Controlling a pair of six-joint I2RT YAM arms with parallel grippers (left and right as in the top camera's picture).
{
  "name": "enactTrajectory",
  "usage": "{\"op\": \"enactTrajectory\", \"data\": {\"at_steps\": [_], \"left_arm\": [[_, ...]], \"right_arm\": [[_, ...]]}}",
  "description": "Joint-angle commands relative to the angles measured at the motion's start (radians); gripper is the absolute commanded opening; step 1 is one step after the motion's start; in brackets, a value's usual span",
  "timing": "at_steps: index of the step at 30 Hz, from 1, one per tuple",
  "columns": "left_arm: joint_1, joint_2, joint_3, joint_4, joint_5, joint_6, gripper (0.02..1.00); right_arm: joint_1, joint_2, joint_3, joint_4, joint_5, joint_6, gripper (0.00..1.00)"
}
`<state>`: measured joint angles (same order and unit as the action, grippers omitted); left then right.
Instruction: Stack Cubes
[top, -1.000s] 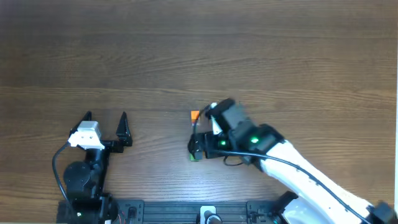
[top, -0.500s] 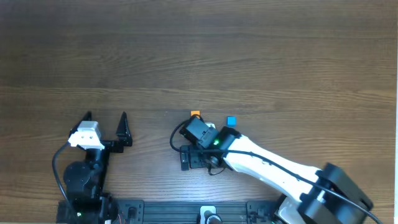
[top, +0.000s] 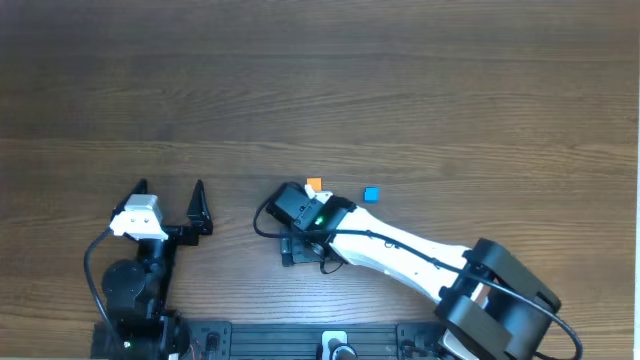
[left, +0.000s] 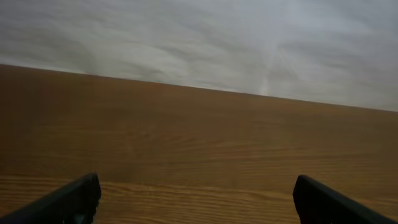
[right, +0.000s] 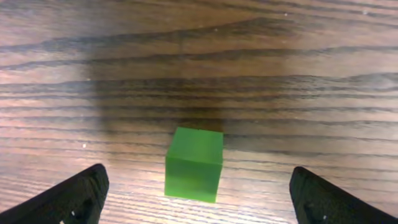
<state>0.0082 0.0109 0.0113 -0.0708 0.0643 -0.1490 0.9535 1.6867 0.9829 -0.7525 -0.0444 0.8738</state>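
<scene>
Right gripper (right: 198, 170) – spread wide, pointing down at the table (top: 450, 90) in the lower middle of the top view, with the arm slanting in from the lower right corner. In the right wrist view, green cube (right: 194, 163) flat on the wood, low in the frame and midway between the two dark fingers (right: 78, 198), touching neither, with a dark shadow over the grain just beyond it.

Orange cube (top: 314, 185) near the centre of the top view, partly tucked behind the upper edge of the right arm's wrist. Blue cube (top: 371, 195) just to the right of it, apart from both the orange one and the arm.

Left gripper (top: 169, 188) – spread as well, holding nothing, at the lower left of the top view, well apart from all three cubes. Bare wood ahead of it in the left wrist view.
</scene>
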Motion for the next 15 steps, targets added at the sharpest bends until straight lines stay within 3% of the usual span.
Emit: {"op": "enactTrajectory", "data": {"at_steps": [1, 15], "left_arm": [[0.007, -0.004, -0.005, -0.001, 0.01, 0.018, 1.0], [0.007, -0.004, -0.005, -0.001, 0.01, 0.018, 1.0]], "right_arm": [[0.022, 0.027, 0.026, -0.022, 0.056, 0.049, 0.906], [0.049, 0.06, 0.029, -0.026, 0.096, 0.137, 0.776]]}}
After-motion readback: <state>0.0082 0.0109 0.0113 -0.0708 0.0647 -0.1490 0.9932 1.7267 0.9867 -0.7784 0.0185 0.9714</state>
